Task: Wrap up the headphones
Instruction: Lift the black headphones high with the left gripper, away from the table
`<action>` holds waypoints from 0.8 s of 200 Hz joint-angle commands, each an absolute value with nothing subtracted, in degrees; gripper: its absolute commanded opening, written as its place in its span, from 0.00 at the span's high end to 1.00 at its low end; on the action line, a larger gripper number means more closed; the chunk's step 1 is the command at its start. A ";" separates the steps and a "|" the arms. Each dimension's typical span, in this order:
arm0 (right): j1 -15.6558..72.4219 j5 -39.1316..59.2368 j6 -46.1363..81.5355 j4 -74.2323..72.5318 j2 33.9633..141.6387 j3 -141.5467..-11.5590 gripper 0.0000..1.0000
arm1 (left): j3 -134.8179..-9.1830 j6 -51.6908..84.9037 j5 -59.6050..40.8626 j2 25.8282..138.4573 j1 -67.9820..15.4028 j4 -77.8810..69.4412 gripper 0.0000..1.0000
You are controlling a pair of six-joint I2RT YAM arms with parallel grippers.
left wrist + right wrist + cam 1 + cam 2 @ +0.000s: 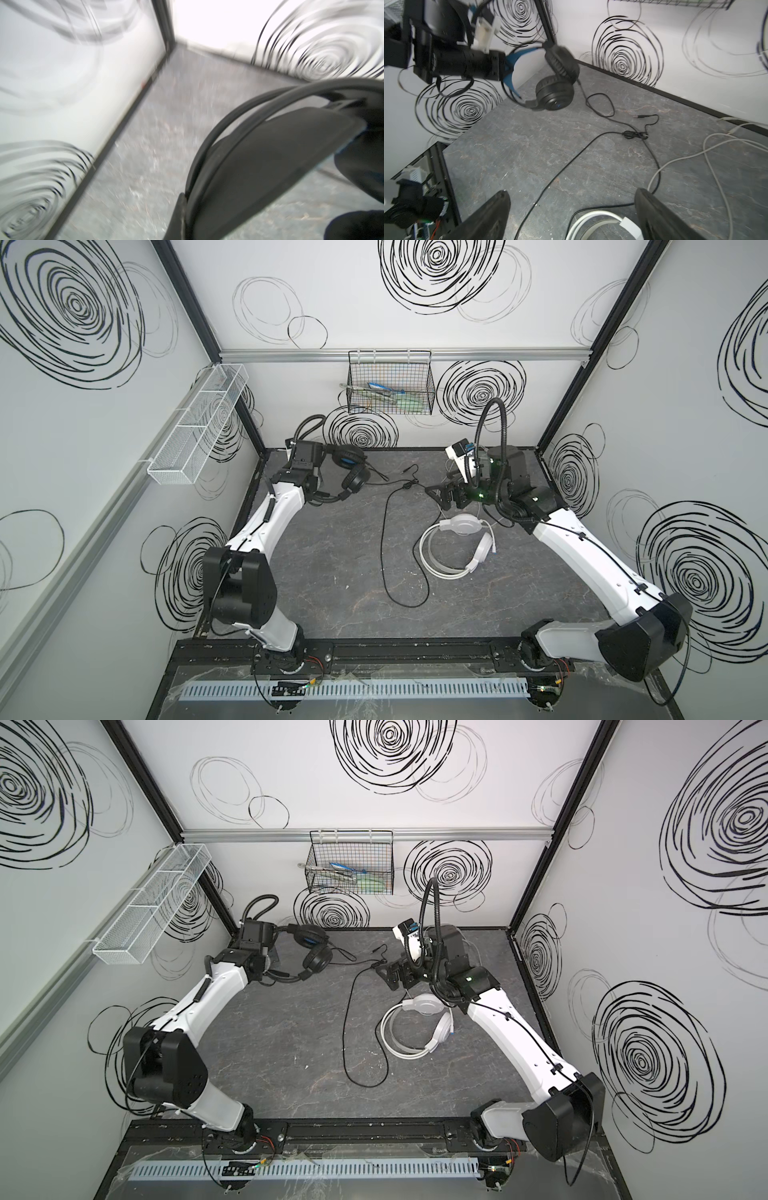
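Left claw (506,64) clamped on black headset (352,475) band, up at 11 o'clock corner. Guessing that's so cups hang clear for winding. Cable (385,539) trails loose toward 6 o'clock. Right claw (438,494) wide apart, hovering just past white headset (457,549) at 3 o'clock, probably lining up on cable.

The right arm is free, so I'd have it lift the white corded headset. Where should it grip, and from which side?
Probably the thin headband arc of the white plastic headset: it lies flat on the grey table, clear of the bulky ear cups. Come from above with the open right gripper, jaws across the band.
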State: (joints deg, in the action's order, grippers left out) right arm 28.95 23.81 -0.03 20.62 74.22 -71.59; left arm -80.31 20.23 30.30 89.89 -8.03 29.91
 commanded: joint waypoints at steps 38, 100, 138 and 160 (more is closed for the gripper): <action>33.07 26.49 -1.55 12.07 70.96 -67.07 0.03 | -81.24 2.06 37.52 77.09 -21.95 20.75 1.00; 27.77 29.87 2.55 4.63 66.05 -58.54 0.03 | -87.59 5.43 23.88 73.03 -25.50 28.70 1.00; 27.49 34.41 3.16 2.53 65.90 -56.13 0.03 | -93.80 8.04 22.70 73.12 -27.75 32.39 1.00; 27.46 37.26 3.16 1.93 67.28 -55.67 0.03 | -96.68 8.45 24.25 73.30 -29.55 33.15 1.00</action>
State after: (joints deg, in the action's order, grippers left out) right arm 27.40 32.45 2.63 4.91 66.72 -56.60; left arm -91.88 5.17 24.64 75.31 -28.01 36.53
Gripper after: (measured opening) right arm 0.975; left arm 0.077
